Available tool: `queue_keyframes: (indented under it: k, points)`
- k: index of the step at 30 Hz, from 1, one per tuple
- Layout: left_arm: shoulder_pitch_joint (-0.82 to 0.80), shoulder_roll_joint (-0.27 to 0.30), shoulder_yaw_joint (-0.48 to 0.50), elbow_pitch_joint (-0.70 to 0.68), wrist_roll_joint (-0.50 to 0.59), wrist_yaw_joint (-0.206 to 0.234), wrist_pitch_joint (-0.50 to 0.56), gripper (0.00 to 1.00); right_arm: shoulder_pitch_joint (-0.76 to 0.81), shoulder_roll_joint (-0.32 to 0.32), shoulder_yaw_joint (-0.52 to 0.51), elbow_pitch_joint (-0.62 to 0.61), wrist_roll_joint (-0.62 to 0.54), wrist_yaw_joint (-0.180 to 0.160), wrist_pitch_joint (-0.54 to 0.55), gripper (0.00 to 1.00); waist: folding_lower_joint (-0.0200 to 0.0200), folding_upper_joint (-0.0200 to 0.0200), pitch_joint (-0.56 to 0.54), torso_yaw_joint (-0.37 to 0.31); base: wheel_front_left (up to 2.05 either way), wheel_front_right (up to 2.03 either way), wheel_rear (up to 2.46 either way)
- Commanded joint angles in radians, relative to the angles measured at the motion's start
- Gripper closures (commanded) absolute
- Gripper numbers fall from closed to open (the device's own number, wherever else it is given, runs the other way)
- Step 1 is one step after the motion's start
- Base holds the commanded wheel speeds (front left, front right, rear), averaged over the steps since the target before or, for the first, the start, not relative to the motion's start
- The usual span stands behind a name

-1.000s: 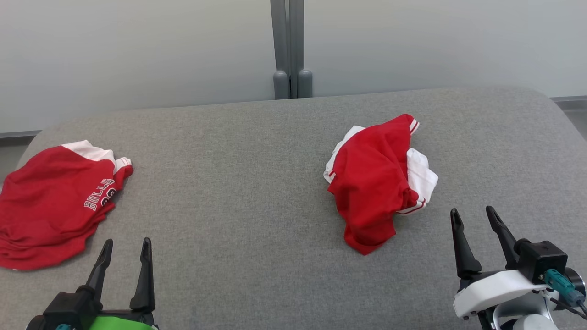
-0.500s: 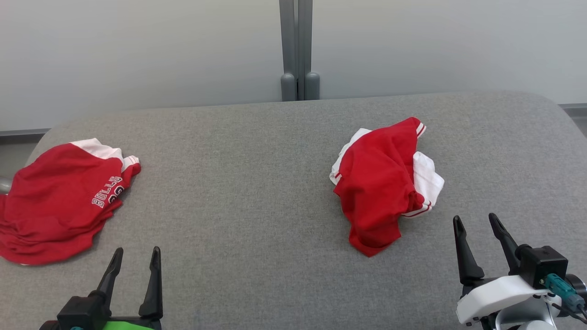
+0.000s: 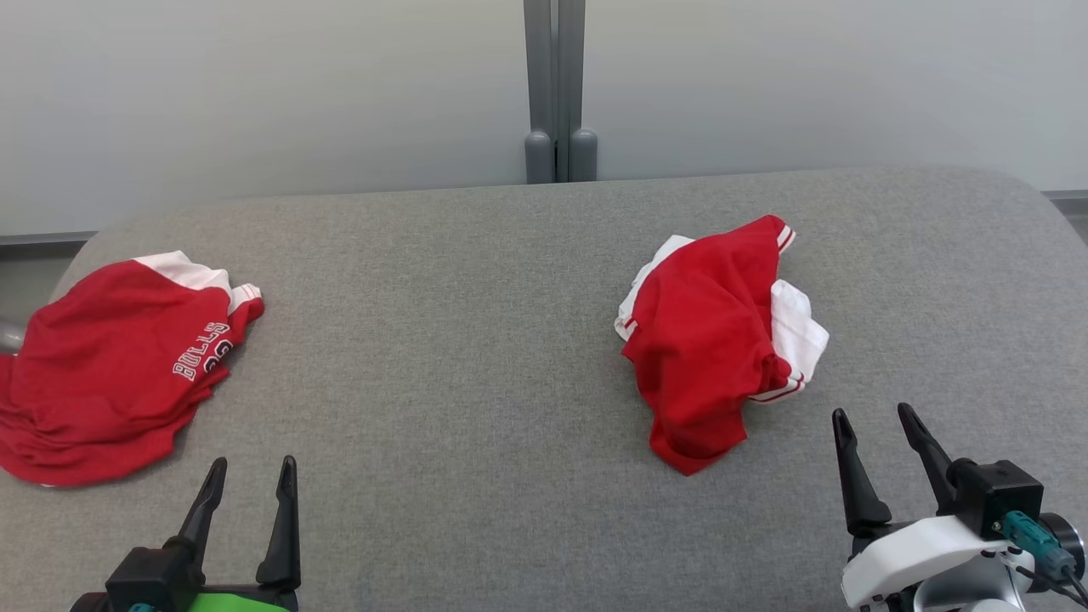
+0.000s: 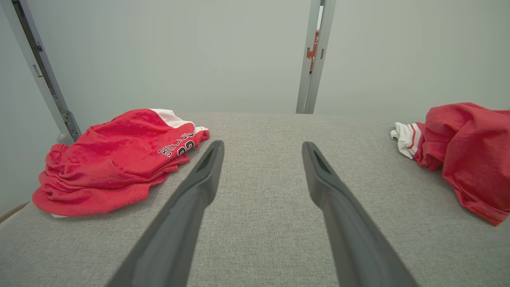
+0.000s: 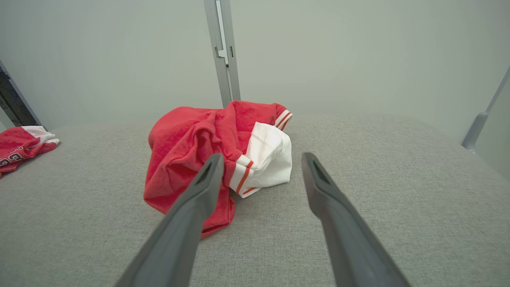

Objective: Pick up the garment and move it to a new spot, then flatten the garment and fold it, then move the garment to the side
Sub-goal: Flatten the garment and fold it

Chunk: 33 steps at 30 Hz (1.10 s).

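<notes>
A crumpled red garment (image 3: 705,340) with white panels lies on the grey padded surface right of centre, also seen ahead in the right wrist view (image 5: 199,151). My right gripper (image 3: 873,411) is open and empty, just near and right of it, not touching; its fingers frame the garment's white part (image 5: 262,156). A second red garment (image 3: 110,357) with white "BULLS" lettering lies at the far left (image 4: 115,159). My left gripper (image 3: 254,463) is open and empty, near and right of that one (image 4: 263,144).
The grey padded surface (image 3: 459,340) has rounded far corners and ends at a pale wall with a grey upright post (image 3: 559,93) behind it. A wide bare stretch lies between the two garments.
The whole picture has shifted a little to the right, so the camera has moved. Both grippers sit slightly lower in the head view and stay open. Neither garment has changed shape.
</notes>
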Motion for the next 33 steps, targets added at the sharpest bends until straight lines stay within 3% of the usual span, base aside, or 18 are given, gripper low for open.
queue_keyframes:
  k: [1,33]
  points:
    - [-0.016,-0.001,0.005,-0.001,0.013,-0.006,-0.001,0.00,0.008,-0.002,0.001,-0.001,-0.006,-0.001,0.001,0.00,0.0000,-0.0001,0.000,-0.001,0.00,0.00,0.00]
    - [-0.029,-0.024,0.022,0.003,0.035,-0.016,-0.001,0.00,-0.023,-0.002,-0.007,0.020,-0.015,-0.001,-0.004,0.00,0.0000,-0.0001,0.007,0.013,0.00,0.00,0.00]
